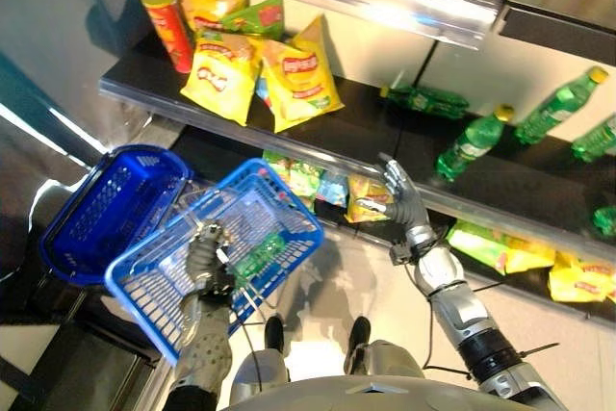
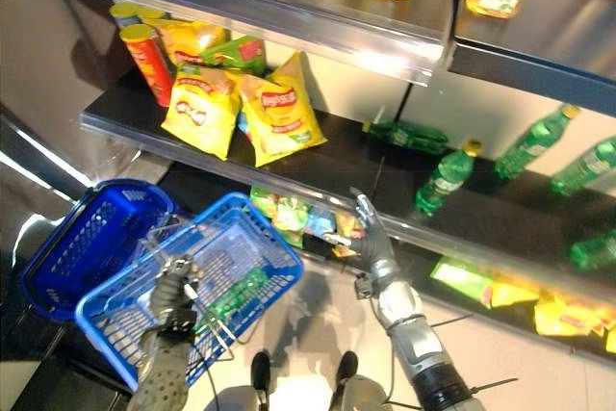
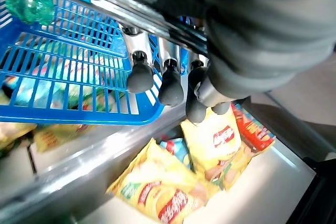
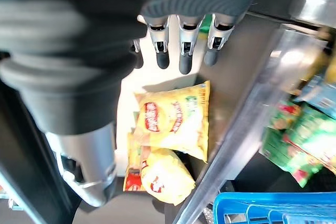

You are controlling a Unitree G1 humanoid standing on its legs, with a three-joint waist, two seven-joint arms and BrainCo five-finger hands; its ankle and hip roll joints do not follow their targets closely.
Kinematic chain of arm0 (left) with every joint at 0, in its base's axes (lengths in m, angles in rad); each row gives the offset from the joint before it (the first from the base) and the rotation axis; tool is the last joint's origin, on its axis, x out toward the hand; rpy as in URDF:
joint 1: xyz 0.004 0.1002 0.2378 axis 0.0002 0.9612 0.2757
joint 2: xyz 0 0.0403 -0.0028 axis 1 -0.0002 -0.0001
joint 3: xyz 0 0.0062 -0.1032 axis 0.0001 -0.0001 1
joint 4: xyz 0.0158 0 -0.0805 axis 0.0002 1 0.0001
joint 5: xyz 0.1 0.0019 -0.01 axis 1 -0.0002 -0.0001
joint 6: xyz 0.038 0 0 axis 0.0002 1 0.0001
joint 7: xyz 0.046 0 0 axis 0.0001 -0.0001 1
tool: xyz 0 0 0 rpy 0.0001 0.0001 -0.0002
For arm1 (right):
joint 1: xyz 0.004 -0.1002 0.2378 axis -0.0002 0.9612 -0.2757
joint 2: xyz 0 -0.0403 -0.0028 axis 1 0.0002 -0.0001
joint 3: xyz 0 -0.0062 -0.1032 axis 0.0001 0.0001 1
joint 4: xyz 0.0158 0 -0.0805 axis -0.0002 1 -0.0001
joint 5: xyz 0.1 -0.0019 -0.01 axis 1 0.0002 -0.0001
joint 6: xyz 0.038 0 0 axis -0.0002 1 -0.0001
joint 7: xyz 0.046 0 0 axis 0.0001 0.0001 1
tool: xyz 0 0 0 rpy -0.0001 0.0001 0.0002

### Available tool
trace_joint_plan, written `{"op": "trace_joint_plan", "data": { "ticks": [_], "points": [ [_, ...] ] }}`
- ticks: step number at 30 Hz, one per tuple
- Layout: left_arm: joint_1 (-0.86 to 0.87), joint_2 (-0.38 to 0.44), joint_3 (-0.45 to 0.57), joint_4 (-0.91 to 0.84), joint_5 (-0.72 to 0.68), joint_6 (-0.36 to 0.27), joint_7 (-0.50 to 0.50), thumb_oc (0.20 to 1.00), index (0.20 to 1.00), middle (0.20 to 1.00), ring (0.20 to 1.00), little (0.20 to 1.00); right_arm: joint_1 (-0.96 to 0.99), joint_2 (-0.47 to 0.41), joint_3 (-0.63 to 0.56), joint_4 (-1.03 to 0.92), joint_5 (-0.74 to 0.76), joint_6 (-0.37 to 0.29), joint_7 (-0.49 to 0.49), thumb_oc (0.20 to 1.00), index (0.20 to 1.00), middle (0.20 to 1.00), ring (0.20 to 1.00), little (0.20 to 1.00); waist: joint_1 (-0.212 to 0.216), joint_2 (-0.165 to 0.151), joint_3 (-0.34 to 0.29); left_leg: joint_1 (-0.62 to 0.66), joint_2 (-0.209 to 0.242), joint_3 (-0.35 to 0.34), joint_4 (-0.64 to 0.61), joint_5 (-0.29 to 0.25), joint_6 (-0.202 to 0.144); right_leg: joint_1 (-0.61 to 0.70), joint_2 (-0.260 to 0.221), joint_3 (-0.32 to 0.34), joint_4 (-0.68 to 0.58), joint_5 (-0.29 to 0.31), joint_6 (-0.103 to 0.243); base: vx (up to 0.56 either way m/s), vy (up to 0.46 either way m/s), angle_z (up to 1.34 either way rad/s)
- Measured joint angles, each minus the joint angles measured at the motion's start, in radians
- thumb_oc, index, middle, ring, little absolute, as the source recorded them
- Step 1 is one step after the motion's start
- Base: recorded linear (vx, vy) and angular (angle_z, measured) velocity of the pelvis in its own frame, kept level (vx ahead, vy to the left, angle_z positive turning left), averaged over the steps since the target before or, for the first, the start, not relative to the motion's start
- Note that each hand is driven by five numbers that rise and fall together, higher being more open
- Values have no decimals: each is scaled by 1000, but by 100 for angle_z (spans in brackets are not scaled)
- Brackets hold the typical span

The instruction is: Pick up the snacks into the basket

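The robot's left hand (image 1: 209, 255) was curled round the wire handle of a blue basket (image 1: 289, 201), holding it tilted in front of the lower shelf (image 1: 539, 223); the left wrist view showed the fingers (image 3: 140, 74) wrapped over that handle bar. A green bottle (image 1: 258, 257) already lay inside the basket. A second, darker blue basket (image 1: 106, 209) sat just beside it to the left, partly overlapped by the held one.

The right hand (image 1: 402, 201) was raised at the lower shelf's front edge with its fingers straight and spread, holding nothing. It stood just beside a small yellow snack packet (image 1: 368, 196) at the end of a row of green and blue packets (image 1: 303, 178). On the shelf above lay yellow chip bags (image 1: 298, 79), a green bag (image 1: 255, 18) and red crisp tubes (image 1: 168, 28). Green bottles (image 1: 472, 143) lay further right, well apart from the hand, and more yellow bags (image 1: 500, 247) sat low on the right.

The next move appeared to be a grasp of a large yellow chip bag on the shelf above. The risks looked plain: an open hand coming in at the shelf lip could push the bag back on that shelf instead of catching it, or the fingers could strike the metal edge. The slippery, puffy bag might also slide out of a loose pinch. With the basket tilted, a packet dropped near its rim could fall past it to the floor.
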State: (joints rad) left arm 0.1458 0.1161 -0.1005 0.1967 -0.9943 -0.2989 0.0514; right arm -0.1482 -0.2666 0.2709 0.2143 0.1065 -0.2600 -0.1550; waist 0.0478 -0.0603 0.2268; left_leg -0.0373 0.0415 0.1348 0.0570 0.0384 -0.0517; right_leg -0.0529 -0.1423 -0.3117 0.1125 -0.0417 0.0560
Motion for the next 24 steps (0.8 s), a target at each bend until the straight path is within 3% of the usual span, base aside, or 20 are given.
{"op": "trace_joint_plan", "data": {
  "ticks": [1, 5, 6, 7, 9, 10, 11, 12, 14, 17, 19, 21, 24],
  "points": [
    [2, 1, 0, 3, -1, 0, -1, 200, 200, 200, 200, 200, -38, 4, -4, 5, 1, 0, -10, 1000, 1000, 1000, 1000, 1000, 13, 0, 3, -28, -3, -7, 65, -2, -3, 16, 4, -3, -29, 15, -17, 95, 29, -4],
    [16, -1, 8, -2, 0, -1, -1, 200, 200, 200, 200, 200, -112, -6, -8, 5, 1, -1, -26, 1000, 1000, 1000, 1000, 1000, 28, 22, 0, -33, 42, -24, 80, -9, -13, 49, 35, 7, -84, 27, -37, 176, 142, -3],
    [-2, 3, 6, 2, 0, 3, 1, 200, 200, 200, 200, 200, -127, -3, -20, 17, 1, 0, -41, 1000, 1000, 1000, 1000, 1000, 23, -4, 16, -102, 44, -41, 155, -36, -38, 48, 31, 59, -106, 34, -61, 85, 70, -4],
    [0, 3, 6, 2, 0, 3, 1, 200, 200, 200, 200, 200, -130, 0, -21, 24, 1, 1, -46, 1000, 1000, 1000, 1000, 1000, 41, -14, 21, -100, 49, -64, 100, -34, -42, 47, 31, 78, -115, 48, -61, 125, 113, -32],
    [4, -9, 6, 7, 0, 6, 2, 200, 200, 200, 200, 200, -134, -12, -24, 41, 1, 1, -56, 1000, 1000, 1000, 1000, 1000, 47, 17, 22, -91, 111, -88, -17, -15, -25, 49, 59, 83, -115, 58, -44, 111, 106, -37],
    [5, -19, 4, 8, 0, 6, 2, 200, 200, 200, 200, 200, -132, -25, -24, 41, 1, 1, -63, 1000, 1000, 1000, 1000, 1000, 41, 52, 21, -91, 140, -80, -41, -3, -9, 54, 81, 79, -112, 54, -33, 91, 99, -14],
    [5, -25, 4, 8, 0, 6, 2, 200, 200, 200, 200, 200, -132, -31, -26, 42, 1, 2, -68, 1000, 1000, 1000, 1000, 1000, 42, 70, 20, -85, 144, -89, -54, 20, -13, 55, 90, 75, -111, 54, -25, 100, 126, -48],
    [5, -17, 5, 8, -1, 7, 2, 200, 200, 200, 200, 200, -140, -25, -27, 51, 1, 6, -75, 1000, 1000, 1000, 1000, 1000, 56, 68, 22, -66, 140, -95, -76, 77, -85, 52, 78, 74, -112, 58, -2, 51, 70, -42],
    [3, 7, 3, 9, -1, 13, 3, 200, 200, 200, 200, 200, -156, 7, -24, 65, 5, 9, -86, 1000, 1000, 1000, 1000, 1000, 51, 38, 17, -57, 101, -82, -108, 91, -64, 52, 39, 67, -129, 67, 26, 33, 96, -14],
    [-1, 25, 1, 8, -1, 18, 4, 200, 200, 200, 200, 200, -230, 34, -20, 100, 29, 13, -106, 1000, 1000, 1000, 1000, 1000, 75, 32, 19, -56, 51, -58, -122, 101, -37, 51, -10, 68, -149, 79, 57, -43, 37, 2],
    [-10, 42, 0, 5, -1, 18, 8, 200, 200, 200, 200, 200, -295, 45, -21, 120, 47, 23, -127, 1000, 1000, 1000, 1000, 1000, 105, 30, 28, -68, 43, -56, -108, 97, -31, 45, -17, 61, -144, 75, 63, -70, 19, 4],
    [-18, 50, -10, 5, -1, 18, 9, 200, 200, 200, 200, 200, -364, 51, -22, 145, 63, 24, -145, 1000, 1000, 1000, 1000, 1000, 110, 28, 33, -80, 42, -58, -102, 96, -30, 41, -16, 51, -139, 72, 62, -162, 30, 15],
    [-54, 72, -52, 5, -2, 17, 18, 200, 200, 200, 200, 200, -483, 53, -30, 193, 66, 26, -190, 1000, 1000, 1000, 1000, 1000, 106, 27, 79, -153, 48, -60, -19, 74, -25, -32, -23, 40, -29, 28, 55, -132, 31, 17]
  ]
}}
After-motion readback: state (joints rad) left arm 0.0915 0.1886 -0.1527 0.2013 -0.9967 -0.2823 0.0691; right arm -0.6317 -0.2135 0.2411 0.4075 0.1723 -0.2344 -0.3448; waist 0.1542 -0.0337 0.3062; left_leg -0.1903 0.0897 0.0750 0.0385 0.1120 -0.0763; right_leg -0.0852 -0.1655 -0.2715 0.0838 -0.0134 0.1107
